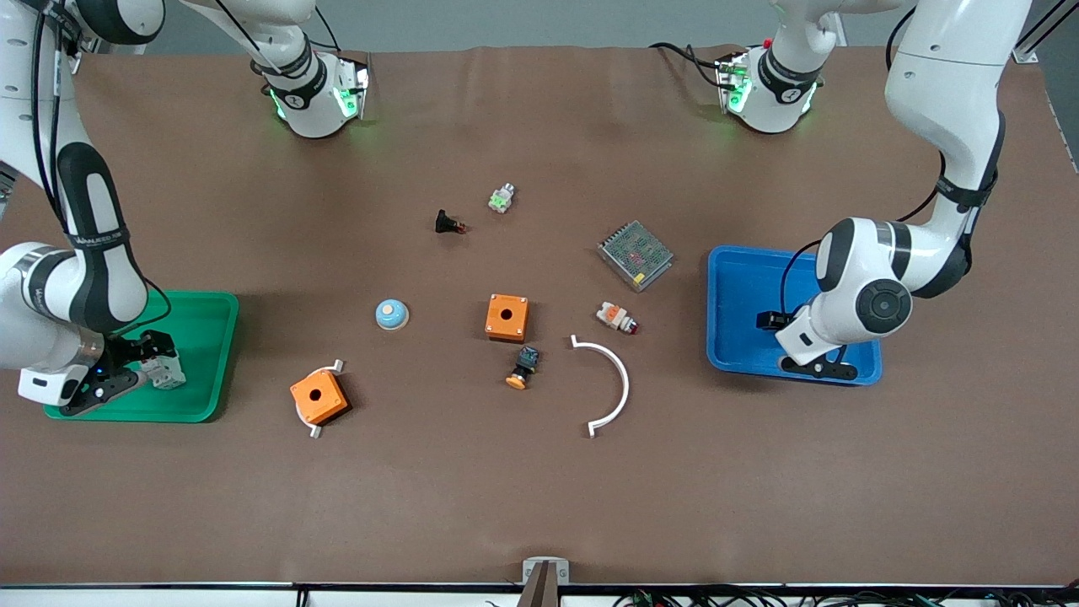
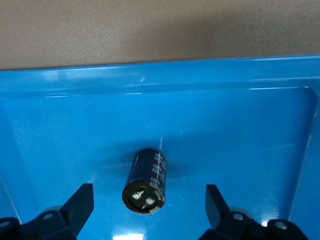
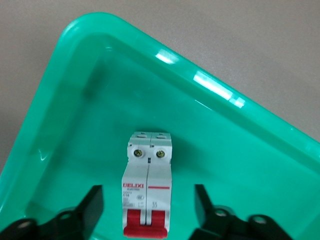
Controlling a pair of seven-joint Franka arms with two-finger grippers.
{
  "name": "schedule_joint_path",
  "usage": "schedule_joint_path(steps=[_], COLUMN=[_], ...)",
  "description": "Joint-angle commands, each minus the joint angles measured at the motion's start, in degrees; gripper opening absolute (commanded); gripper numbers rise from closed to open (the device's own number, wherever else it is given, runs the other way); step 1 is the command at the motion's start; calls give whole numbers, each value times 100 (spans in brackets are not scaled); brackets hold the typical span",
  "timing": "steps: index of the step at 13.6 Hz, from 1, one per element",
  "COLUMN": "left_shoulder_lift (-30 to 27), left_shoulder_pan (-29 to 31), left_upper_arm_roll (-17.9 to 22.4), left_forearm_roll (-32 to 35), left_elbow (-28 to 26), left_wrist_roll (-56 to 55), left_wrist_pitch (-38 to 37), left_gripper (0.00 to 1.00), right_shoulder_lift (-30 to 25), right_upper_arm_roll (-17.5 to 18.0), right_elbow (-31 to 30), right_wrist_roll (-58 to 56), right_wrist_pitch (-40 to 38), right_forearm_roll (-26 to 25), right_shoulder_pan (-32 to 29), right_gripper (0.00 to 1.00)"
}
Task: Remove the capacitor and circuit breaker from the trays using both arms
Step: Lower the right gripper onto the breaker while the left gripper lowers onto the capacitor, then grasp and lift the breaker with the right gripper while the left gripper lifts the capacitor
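The capacitor (image 2: 146,181), a small dark cylinder with a pale-dotted end, stands upright in the blue tray (image 1: 742,270) at the left arm's end of the table. My left gripper (image 1: 769,320) is low over that tray and open. Its fingers (image 2: 80,202) stand apart on either side of the capacitor without touching it. The capacitor is hidden in the front view. The white breaker (image 3: 148,180) with its red switch end lies flat in the green tray (image 1: 202,337), and also shows in the front view (image 1: 166,373). My right gripper (image 1: 152,346) is open over it, its fingers (image 3: 92,202) clear of both sides.
On the brown table between the trays lie two orange boxes (image 1: 507,317) (image 1: 319,397), a blue dome (image 1: 391,314), a black button with orange cap (image 1: 523,367), a white-orange switch part (image 1: 616,317), a mesh-covered unit (image 1: 635,255), a white arc (image 1: 611,384) and a small black part (image 1: 449,223).
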Motion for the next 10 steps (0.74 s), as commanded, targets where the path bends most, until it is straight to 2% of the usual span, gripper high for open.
schedule_joint_path(steps=[1,3,5,8,10], left_shoulder_lift=[-82,-91,-100,-135,-188], left_shoulder_pan=[91,100,100,83,57], left_upper_arm_roll=[-7,-7,-16,-25,-34], left_forearm_roll=[125,125,116,116,116], left_elbow=[-75,-75,-48,13,109], left_wrist_roll=[75,75,66,57,13], left_wrist_pitch=[85,76,50,32,24], left_gripper=[80,51,28,6,0], right_shoulder_lift=[76,85,68,-186,-424], right_upper_arm_roll=[68,68,68,94,85], right_elbow=[126,126,126,283,520], right_wrist_roll=[-120,-112,-85,46,763], right_wrist_pitch=[-17,-60,-87,-691,-1297], right_forearm_roll=[-102,-102,-102,-93,-93], right_shoulder_pan=[-76,-50,-15,221,528], right_gripper=[53,25,4,1,1])
